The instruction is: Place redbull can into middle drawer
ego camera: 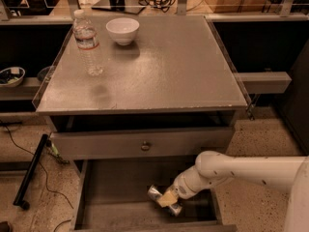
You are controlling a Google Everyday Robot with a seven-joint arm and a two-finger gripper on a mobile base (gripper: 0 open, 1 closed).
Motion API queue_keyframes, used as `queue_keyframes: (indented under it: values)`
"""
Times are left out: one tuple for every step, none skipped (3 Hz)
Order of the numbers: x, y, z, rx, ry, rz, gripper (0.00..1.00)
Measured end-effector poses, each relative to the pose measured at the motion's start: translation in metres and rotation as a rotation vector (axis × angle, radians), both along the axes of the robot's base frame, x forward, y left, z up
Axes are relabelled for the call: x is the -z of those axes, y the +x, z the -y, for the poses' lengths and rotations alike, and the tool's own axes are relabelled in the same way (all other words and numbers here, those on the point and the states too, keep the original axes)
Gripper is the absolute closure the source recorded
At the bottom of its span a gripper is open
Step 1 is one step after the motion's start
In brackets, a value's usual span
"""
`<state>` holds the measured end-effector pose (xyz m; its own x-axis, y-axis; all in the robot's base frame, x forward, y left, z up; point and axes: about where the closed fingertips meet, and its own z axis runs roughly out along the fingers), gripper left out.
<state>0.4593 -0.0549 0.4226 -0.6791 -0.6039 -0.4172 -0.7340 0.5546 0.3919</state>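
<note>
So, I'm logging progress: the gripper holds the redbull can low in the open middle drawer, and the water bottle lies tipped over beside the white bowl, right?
Not quite: the camera view shows the water bottle standing upright beside the white bowl. The gripper does hold the redbull can in the middle drawer.

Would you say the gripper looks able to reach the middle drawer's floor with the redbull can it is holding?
Probably yes: the gripper, holding the redbull can, is inside the open middle drawer, with bare floor beside it and nothing visibly blocking it.

The arm (251, 170) extends low from the right, pincer (168, 198) clamped on the redbull can (156, 193).
</note>
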Motion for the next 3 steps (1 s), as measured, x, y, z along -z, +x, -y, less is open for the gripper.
queue_keyframes:
  values:
    - [0.01,0.009,-0.006,0.039,0.001,0.016,1.0]
    - [0.015,0.007,-0.008,0.035,0.004,0.004,1.0]
    - [0.031,0.001,-0.015,0.021,0.015,-0.037,1.0]
